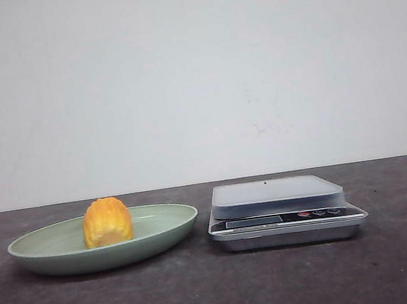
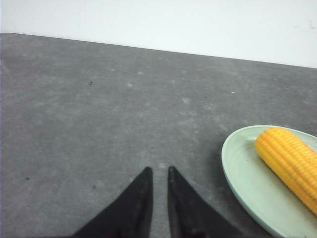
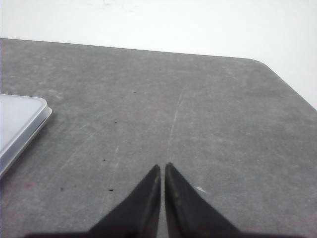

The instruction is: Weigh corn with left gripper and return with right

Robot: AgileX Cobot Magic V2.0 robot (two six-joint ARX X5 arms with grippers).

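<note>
Corn (image 1: 107, 222): short yellow-orange cob piece lying in the plate, near the plate's centre; rows of kernels clear in the left wrist view (image 2: 290, 163). Nothing grips or touches it.

Plate (image 1: 165, 230): shallow pale green dish on the left half of the table, resting flat; its right rim sits near the scale without touching it. Seen also in the left wrist view (image 2: 242, 178).

Scale (image 1: 285, 211): silver kitchen scale to the right of the plate, with a pale grey square platform on top carrying nothing. Display and small buttons face the near side; the reading is too small to tell. One corner of the platform shows in the right wrist view (image 3: 20, 124).

Left gripper (image 2: 159, 170): black fingers nearly together, only a narrow slit between the tips. Holds nothing; it is over bare table to the left of the plate, apart from plate and corn.

Right gripper (image 3: 163, 166): black fingers pressed almost tip to tip, a hairline gap only. Holds nothing; it is over bare table to the right of the scale, apart from it.

Table (image 1: 222, 292): dark grey, speckled surface with light scuffs; a rounded far right corner shows in the right wrist view.

Wall (image 1: 194, 78): plain white, behind the far edge of the table.
</note>
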